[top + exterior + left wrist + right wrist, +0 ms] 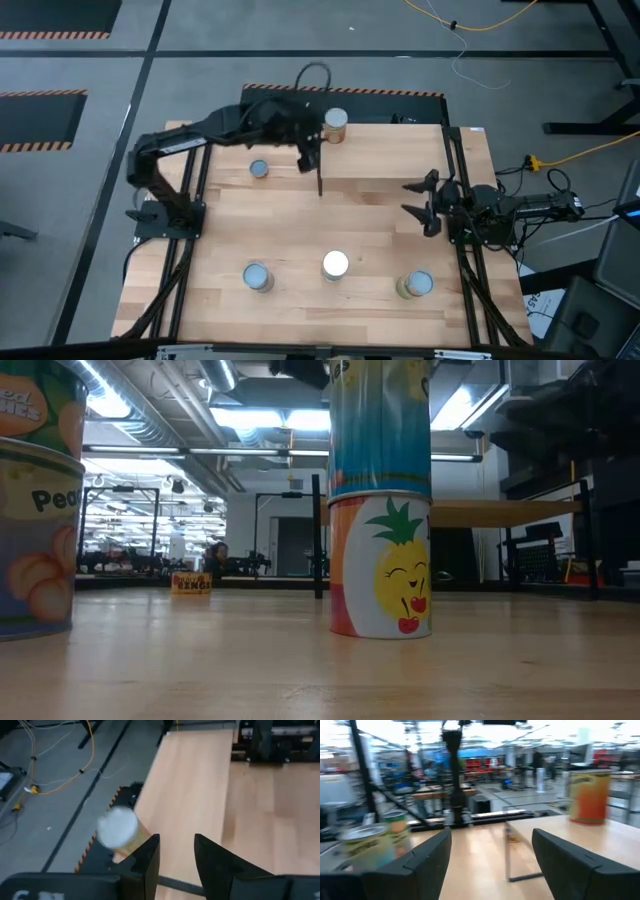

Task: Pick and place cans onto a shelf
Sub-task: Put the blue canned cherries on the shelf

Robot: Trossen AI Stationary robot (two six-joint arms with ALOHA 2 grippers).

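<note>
Low view shows a pineapple-label can (380, 565); both claws, left (312, 150), right (428, 205), gape empty.

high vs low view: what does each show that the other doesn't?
High only: both arms in full, the left gripper open beside the can on the shelf, the right gripper open at the table's right edge, and the shelf top from above.
Low only: the labels, with a pineapple can under a blue one, and the room behind.
Both: the wooden table and cans standing on it.
</note>
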